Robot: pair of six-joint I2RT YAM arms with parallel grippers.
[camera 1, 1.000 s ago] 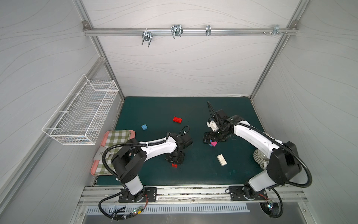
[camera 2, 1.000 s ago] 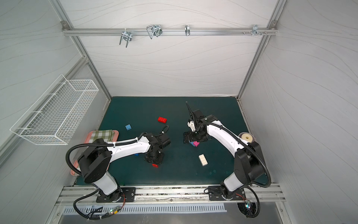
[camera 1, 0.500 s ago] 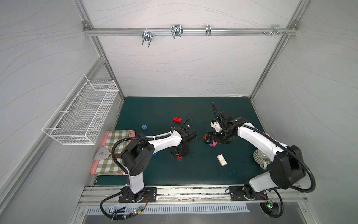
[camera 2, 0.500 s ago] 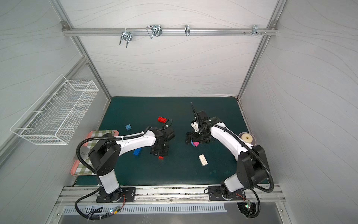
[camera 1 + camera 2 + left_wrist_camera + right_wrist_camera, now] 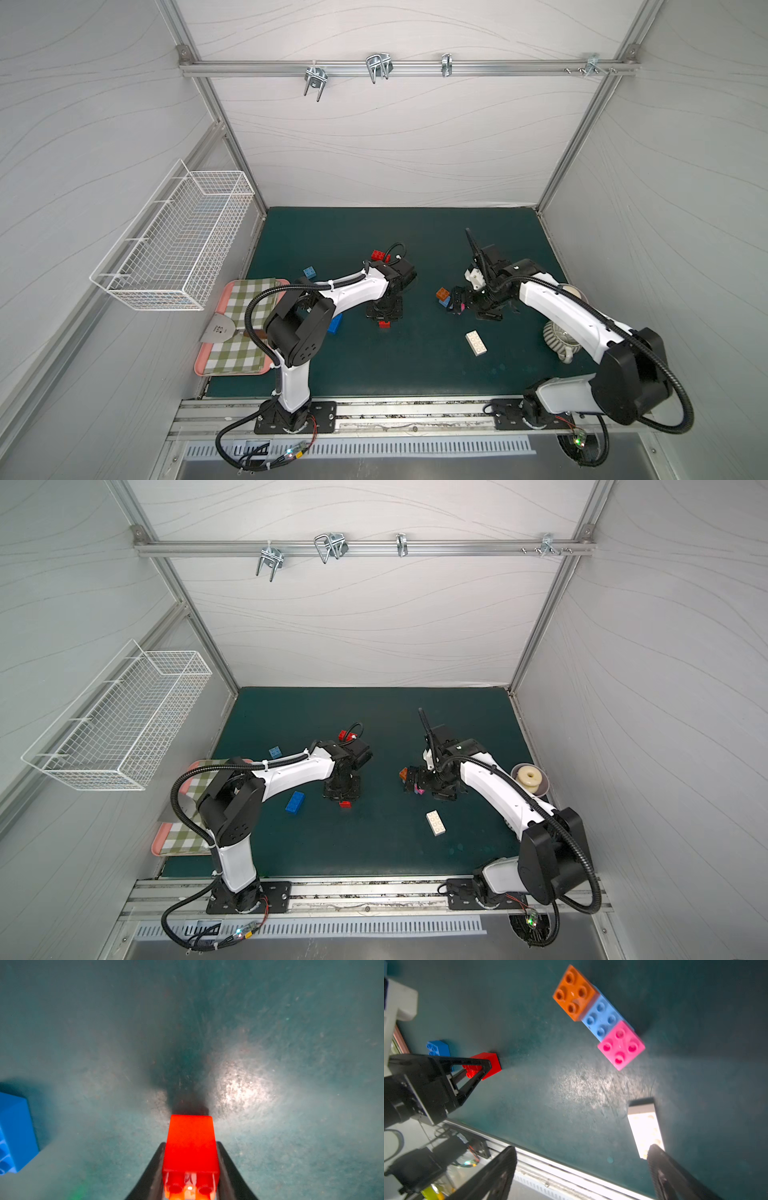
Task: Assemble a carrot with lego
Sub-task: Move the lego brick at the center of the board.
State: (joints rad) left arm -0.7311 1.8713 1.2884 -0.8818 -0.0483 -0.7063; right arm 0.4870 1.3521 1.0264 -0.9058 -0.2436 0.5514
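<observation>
Bench (image 5: 374, 232): dark green mat top inside a white-walled booth, with loose bricks lying on it.
Hidden: the carrot (image 5: 600, 1016) is mostly covered in both top views. A second red brick (image 5: 379, 254) peeks out from behind the left arm (image 5: 353, 291). The long blue brick (image 5: 294, 802) is cut off by the frame edge in the left wrist view. The white brick (image 5: 476, 343) glares out in the right wrist view, with one end behind a fingertip.
Left hand (image 5: 190, 1145): fingers flank a red brick (image 5: 190, 1130) whose far end meets the bench. Whether they press it or stand just off it cannot be told.
Right hand (image 5: 581, 1148): spread wide, holding nothing, above the bench near the carrot.
Carrot axis: right of centre, studs up, with orange, light blue and pink in one line. The line runs diagonally, orange end toward the back wall and pink end toward the front rail.
Red brick: studs face the left wrist camera.
</observation>
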